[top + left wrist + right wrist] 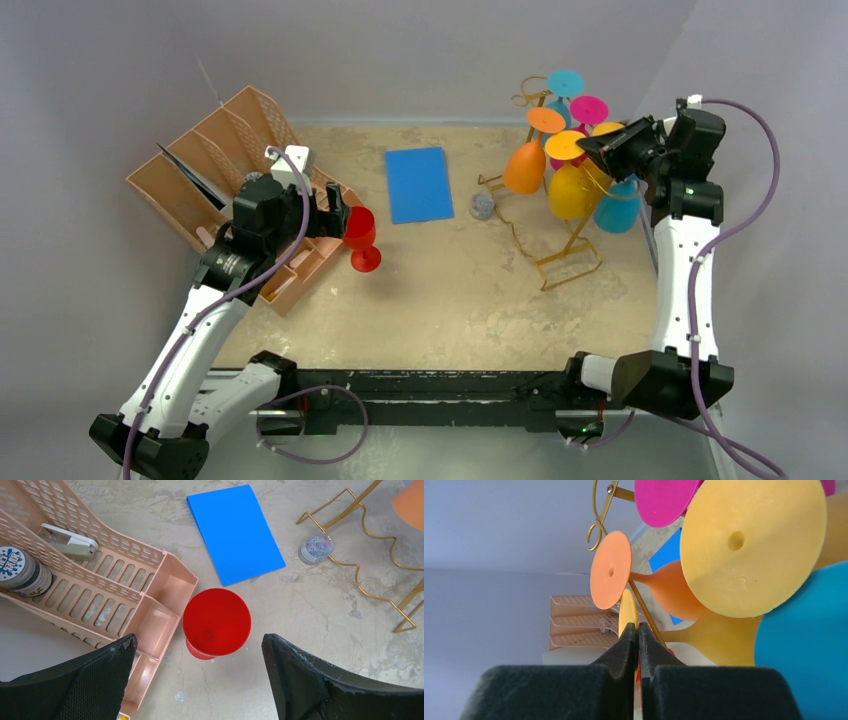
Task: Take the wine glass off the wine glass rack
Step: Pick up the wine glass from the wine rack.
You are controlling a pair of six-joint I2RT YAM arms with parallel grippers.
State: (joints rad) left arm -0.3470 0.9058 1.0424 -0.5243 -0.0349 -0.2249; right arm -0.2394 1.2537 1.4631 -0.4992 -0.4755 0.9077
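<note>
The gold wire wine glass rack (565, 255) stands at the right with several coloured wine glasses hanging from its rails. My right gripper (592, 148) is up at the rails among the glass feet. In the right wrist view it (634, 627) is shut on the thin yellow foot (628, 611) of a hanging glass, seen edge-on beside a gold rail (644, 611). A red wine glass (360, 235) stands upright on the table, off the rack. My left gripper (335, 208) is open just left of it; in the left wrist view the glass (216, 622) stands just ahead of the open fingers (125, 652).
A brown slotted organizer tray (215, 175) fills the left, holding a stapler (70, 542) and a round tin (20, 570). A blue card (418, 184) and a small jar of paper clips (482, 205) lie mid-table. Orange (524, 168), yellow (568, 192) and blue (618, 208) glasses hang close together.
</note>
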